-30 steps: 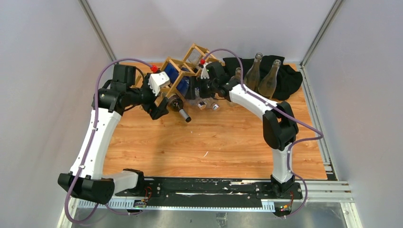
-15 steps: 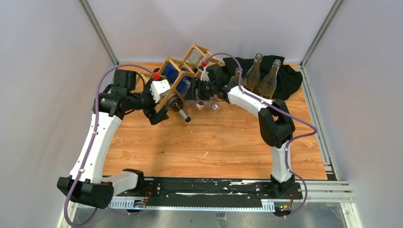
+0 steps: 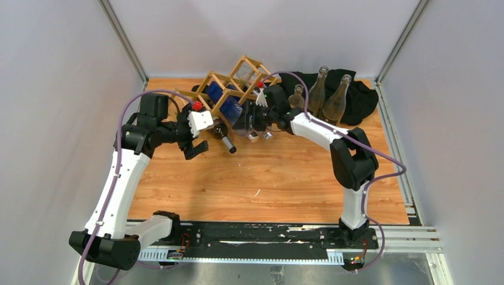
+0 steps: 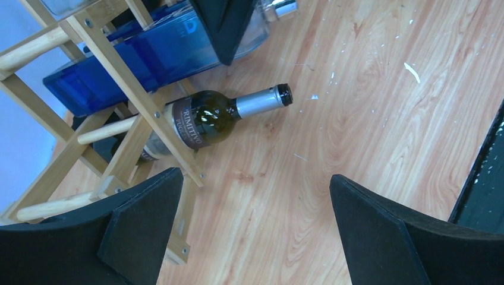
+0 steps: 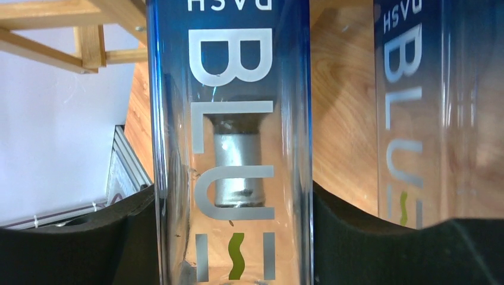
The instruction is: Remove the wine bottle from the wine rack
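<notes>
Your right claw is clamped on the blue bottle, pads flush on both flanks — its body lies in the wine rack ahead of the claw. It is glass: stiff, slick, likely heavy and breakable, so grip the broad body and draw it out along its axis. Your left claw hangs wide apart — a dark wine bottle lies just beyond it.
</notes>
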